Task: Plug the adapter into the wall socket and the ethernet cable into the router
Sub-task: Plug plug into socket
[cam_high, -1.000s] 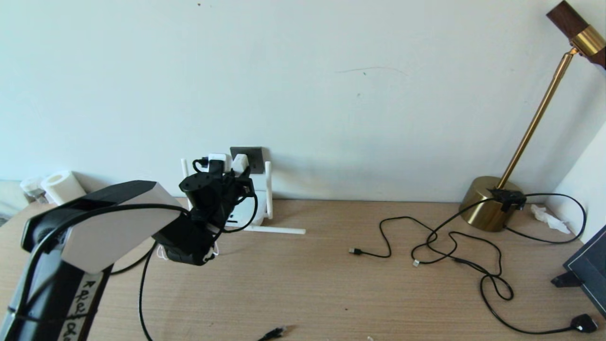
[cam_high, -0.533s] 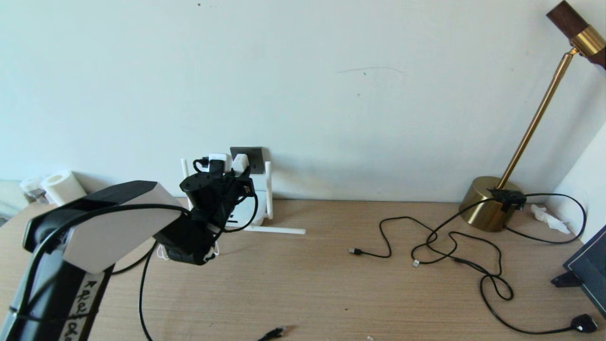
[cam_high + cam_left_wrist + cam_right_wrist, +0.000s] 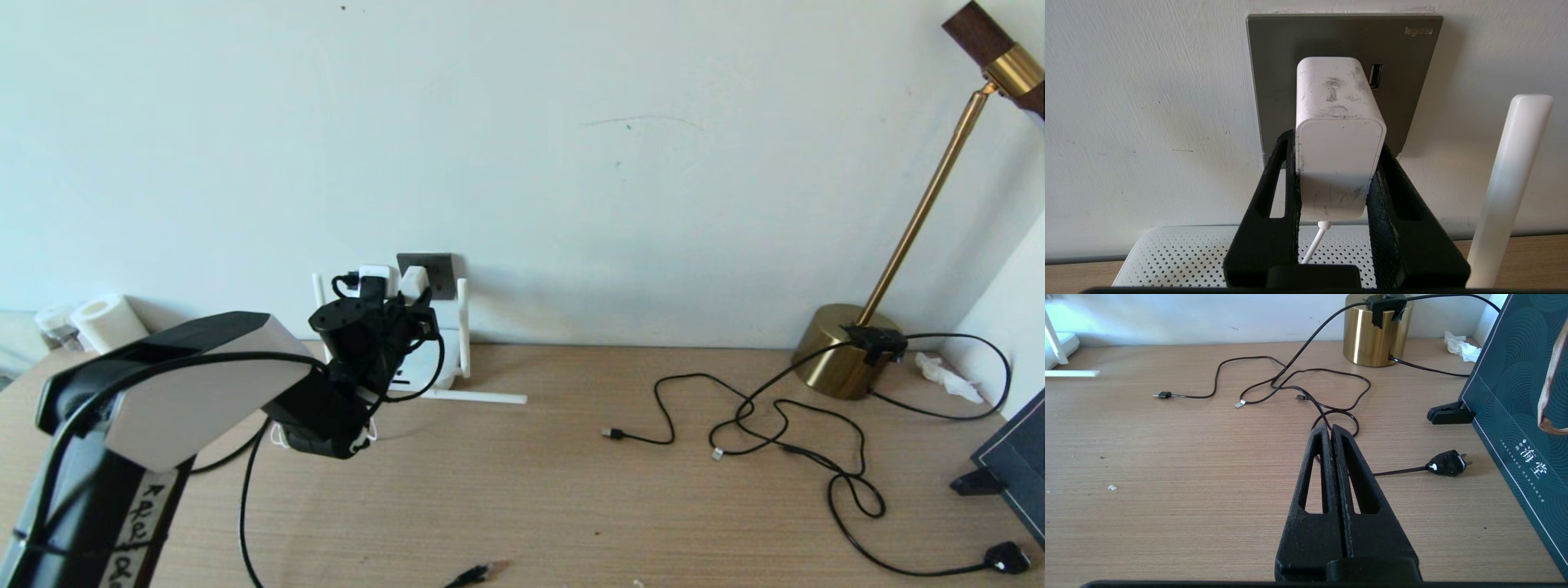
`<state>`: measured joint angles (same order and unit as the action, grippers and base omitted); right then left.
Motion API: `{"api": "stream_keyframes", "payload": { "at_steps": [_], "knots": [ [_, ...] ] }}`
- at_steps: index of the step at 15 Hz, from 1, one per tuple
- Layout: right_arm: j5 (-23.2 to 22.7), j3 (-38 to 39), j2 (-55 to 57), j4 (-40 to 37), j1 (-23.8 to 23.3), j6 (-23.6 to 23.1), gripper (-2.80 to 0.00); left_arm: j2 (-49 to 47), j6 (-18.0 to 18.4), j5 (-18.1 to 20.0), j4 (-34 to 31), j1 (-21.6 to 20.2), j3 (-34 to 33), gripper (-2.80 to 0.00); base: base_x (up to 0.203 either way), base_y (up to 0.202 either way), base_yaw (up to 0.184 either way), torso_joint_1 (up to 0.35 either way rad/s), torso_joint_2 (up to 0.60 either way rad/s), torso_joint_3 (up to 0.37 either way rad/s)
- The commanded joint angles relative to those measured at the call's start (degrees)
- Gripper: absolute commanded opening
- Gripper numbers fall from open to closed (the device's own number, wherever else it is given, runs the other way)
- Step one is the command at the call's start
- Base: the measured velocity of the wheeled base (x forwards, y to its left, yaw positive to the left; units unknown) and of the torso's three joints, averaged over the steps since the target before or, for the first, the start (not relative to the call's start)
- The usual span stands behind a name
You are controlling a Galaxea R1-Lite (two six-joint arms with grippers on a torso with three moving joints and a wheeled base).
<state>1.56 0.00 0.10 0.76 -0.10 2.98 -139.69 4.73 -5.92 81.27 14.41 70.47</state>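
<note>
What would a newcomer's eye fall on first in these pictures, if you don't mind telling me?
First, the left gripper clamping the white adapter against the dark grey wall socket, just above the router. Next, the brass lamp at the table's far right, with thin black cables sprawled before it. The right gripper hangs shut over bare table.

My left gripper (image 3: 1337, 179) holds the white cube adapter (image 3: 1338, 134) against the dark grey wall socket (image 3: 1343, 45), above the flat white router (image 3: 1180, 257)
</note>
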Motion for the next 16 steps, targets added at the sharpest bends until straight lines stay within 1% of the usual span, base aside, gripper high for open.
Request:
{"api": "stream_keyframes", "payload": {
  "at_steps": [1, 4, 16],
  "knots": [
    [0.0, 0.0, 0.0, 0.0, 0.0, 0.0, -2.80, -0.5, 0.0, 0.0, 0.3, -0.1, 0.6, -2.80, 0.000, 0.000, 0.000, 0.000, 0.00, 0.000],
    [0.0, 0.0, 0.0, 0.0, 0.0, 0.0, -2.80, -1.8, 0.0, 0.2, 0.0, -0.5, 3.4, -2.80, 0.000, 0.000, 0.000, 0.000, 0.00, 0.000],
    [0.0, 0.0, 0.0, 0.0, 0.0, 0.0, -2.80, -2.3, 0.1, 0.5, -2.5, -0.7, 6.1, -2.80, 0.000, 0.000, 0.000, 0.000, 0.00, 0.000]
  ]
}}
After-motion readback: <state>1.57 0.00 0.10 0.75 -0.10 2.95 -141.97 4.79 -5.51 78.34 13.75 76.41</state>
